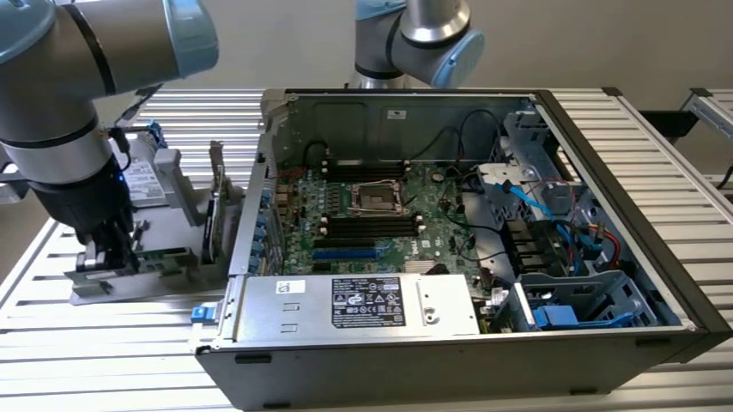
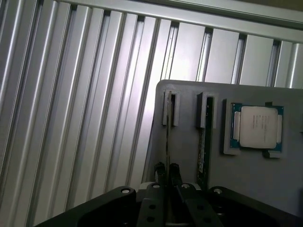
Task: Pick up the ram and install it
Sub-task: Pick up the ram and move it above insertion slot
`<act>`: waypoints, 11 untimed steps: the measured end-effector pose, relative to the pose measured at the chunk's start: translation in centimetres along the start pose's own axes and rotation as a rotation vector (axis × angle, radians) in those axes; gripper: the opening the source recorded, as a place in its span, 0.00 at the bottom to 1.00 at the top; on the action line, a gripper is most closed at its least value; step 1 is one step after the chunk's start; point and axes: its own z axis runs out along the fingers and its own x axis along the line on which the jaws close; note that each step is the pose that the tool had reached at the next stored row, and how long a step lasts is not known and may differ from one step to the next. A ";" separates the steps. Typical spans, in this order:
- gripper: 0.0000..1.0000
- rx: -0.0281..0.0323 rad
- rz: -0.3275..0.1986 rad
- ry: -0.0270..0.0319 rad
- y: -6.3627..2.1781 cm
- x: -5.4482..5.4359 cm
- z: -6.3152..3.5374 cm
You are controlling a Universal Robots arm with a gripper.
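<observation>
In the wrist view the ram [image 2: 167, 137] is held on edge just clear of its slot in the grey holder [image 2: 265, 179], so I see it as a thin line. My gripper [image 2: 167, 171] is down over its near end, and the two dark fingers [image 2: 161, 171] press against either side of it. A second green stick [image 2: 202, 146] stands in the neighbouring slot. In the exterior view my gripper [image 1: 101, 257] hangs low over the holder [image 1: 126, 287], at the exterior view's left of the open computer case [image 1: 596, 154].
A square silver processor [image 2: 258, 125] lies in the holder beside the sticks. Upright cards [image 1: 215, 202] stand between holder and case, and a drive lies at the back of the holder. The motherboard's black memory slots [image 1: 366, 227] lie open inside the case. A second arm [image 1: 413, 34] stands behind it.
</observation>
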 end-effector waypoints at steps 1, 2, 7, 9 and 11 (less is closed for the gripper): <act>0.14 0.0000 0.000 0.0010 0.00 0.0 -0.14; 0.14 -0.0001 0.000 0.0021 0.01 -0.1 -0.26; 0.14 -0.0012 0.001 0.0076 0.11 -0.2 -1.55; 0.14 -0.0015 0.001 0.0095 0.15 -0.3 -2.33; 0.14 -0.0016 0.001 0.0110 0.18 -0.4 -3.24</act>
